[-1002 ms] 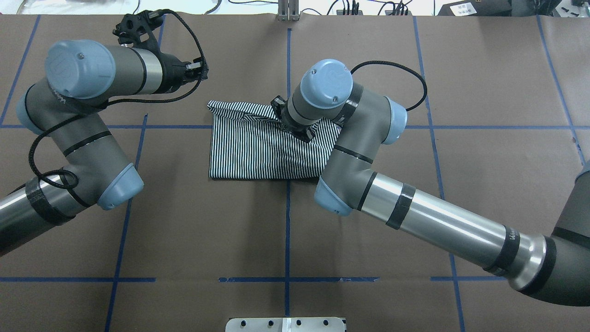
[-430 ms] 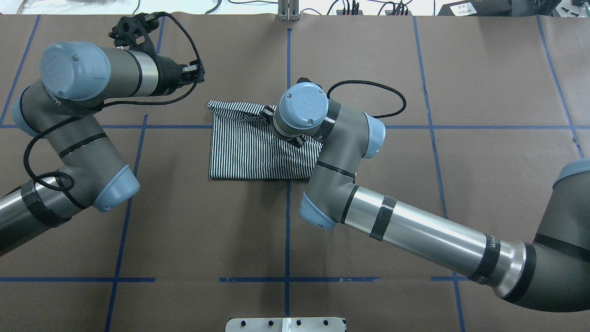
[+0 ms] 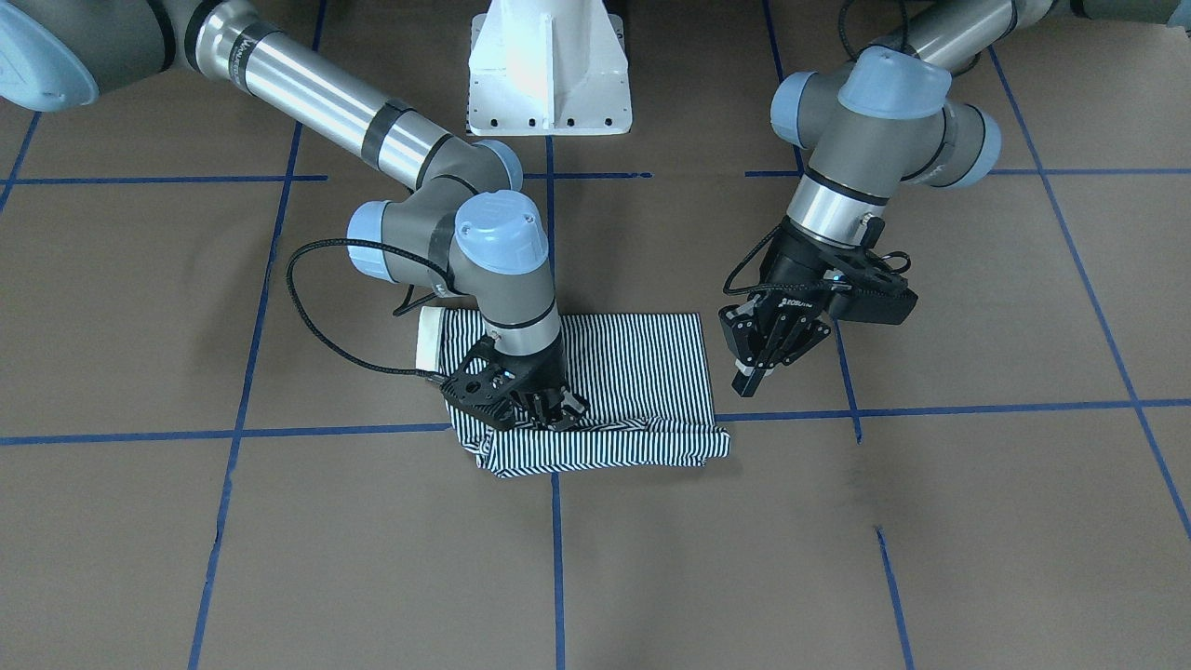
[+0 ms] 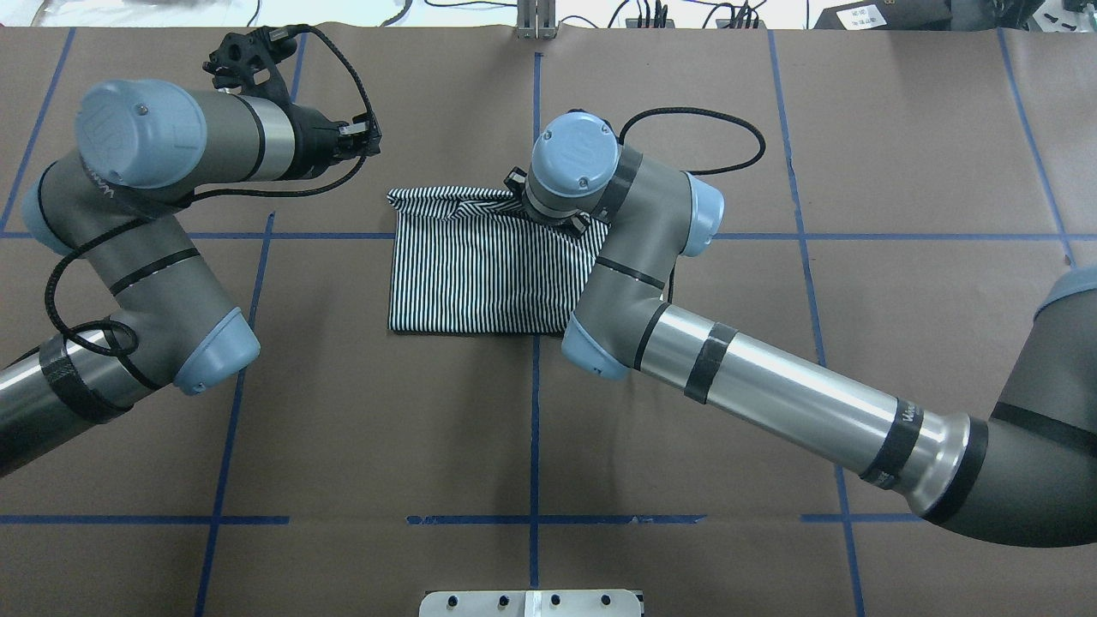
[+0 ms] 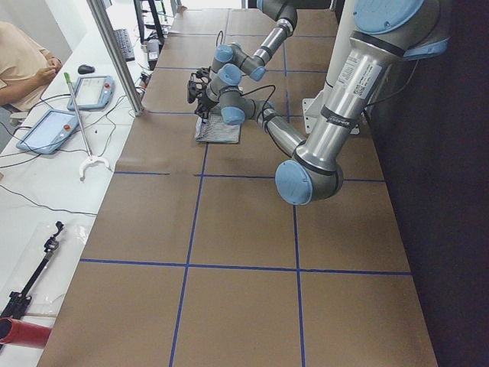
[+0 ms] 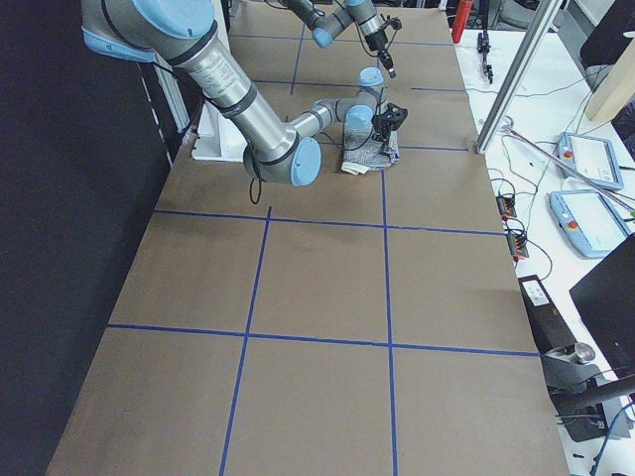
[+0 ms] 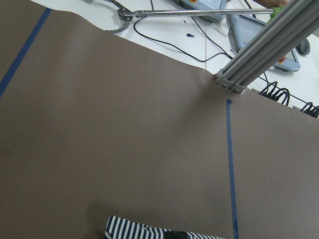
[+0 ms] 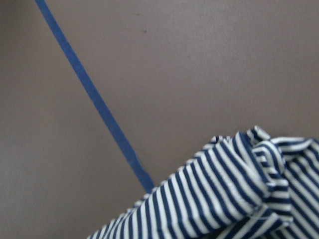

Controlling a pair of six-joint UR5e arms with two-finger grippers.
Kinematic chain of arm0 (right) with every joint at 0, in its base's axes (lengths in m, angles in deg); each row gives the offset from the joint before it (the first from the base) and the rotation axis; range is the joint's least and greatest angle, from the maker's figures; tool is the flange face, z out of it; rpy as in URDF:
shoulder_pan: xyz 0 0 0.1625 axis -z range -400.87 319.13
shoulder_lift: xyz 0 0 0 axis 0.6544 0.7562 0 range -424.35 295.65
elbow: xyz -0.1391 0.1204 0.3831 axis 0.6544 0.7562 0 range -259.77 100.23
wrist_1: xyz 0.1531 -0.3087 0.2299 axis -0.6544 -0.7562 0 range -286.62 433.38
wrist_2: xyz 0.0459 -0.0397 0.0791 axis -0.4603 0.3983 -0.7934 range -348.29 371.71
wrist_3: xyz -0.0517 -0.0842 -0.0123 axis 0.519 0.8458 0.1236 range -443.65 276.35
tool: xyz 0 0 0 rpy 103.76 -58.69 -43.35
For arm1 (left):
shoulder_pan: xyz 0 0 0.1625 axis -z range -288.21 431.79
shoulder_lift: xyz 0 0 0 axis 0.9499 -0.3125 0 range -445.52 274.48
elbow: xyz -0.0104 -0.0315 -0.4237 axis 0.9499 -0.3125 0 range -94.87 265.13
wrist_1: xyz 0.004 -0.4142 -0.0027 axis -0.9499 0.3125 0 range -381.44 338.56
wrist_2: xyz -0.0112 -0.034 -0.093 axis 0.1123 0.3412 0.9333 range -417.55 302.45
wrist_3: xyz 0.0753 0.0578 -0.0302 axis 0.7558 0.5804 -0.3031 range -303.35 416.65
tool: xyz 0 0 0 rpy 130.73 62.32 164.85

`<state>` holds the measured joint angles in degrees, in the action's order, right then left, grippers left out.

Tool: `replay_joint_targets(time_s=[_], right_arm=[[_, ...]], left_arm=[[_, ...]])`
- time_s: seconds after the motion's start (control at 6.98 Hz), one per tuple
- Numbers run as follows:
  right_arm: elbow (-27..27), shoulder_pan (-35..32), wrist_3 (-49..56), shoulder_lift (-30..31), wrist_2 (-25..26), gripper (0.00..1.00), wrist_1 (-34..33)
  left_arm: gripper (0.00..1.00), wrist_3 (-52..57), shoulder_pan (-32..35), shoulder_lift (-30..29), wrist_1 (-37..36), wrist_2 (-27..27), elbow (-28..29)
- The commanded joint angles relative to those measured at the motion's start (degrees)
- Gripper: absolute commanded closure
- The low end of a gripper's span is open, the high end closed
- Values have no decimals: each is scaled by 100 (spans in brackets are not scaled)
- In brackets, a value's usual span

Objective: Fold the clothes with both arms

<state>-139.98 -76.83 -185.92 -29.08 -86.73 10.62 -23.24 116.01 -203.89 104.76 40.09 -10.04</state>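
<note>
The striped polo shirt [image 4: 480, 274] lies folded into a rough rectangle at the table's middle, its far edge bunched. Its cream collar [image 3: 430, 337] peeks out beside the right arm. My right gripper [image 3: 551, 411] is down on the shirt's far edge and looks shut on a fold of the striped fabric [image 8: 224, 199]. In the overhead view the wrist hides its fingers [image 4: 557, 214]. My left gripper [image 3: 749, 372] hangs shut and empty above the bare table, just off the shirt's left far corner [image 4: 364, 137]. A corner of the shirt shows in the left wrist view [image 7: 134, 230].
The white pedestal base [image 3: 549, 74] stands at the robot's side of the table. Blue tape lines [image 4: 536, 428] cross the brown table cover. An aluminium post [image 4: 536, 21] stands at the far edge. Tablets and cables [image 5: 46, 130] lie on the operators' bench.
My right gripper came down and toward the far edge, and shut at the shirt's far edge. My left arm stayed almost still.
</note>
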Motion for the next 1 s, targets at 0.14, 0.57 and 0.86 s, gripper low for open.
replay_joint_targets(time_s=[0.14,0.57,0.86], right_arm=[[895,-735,752,-492,-333,100,27],[766,-1280,1101,-469,-1104,100,9],[249,-1623,1454,12,-1597,100,9]], left_arm=[[100,-9,-28,77,-8,0,-18],[100,-378,-710,-229,-314,-44,261],[100,-195,-889,-1282,-702,-9,1339]])
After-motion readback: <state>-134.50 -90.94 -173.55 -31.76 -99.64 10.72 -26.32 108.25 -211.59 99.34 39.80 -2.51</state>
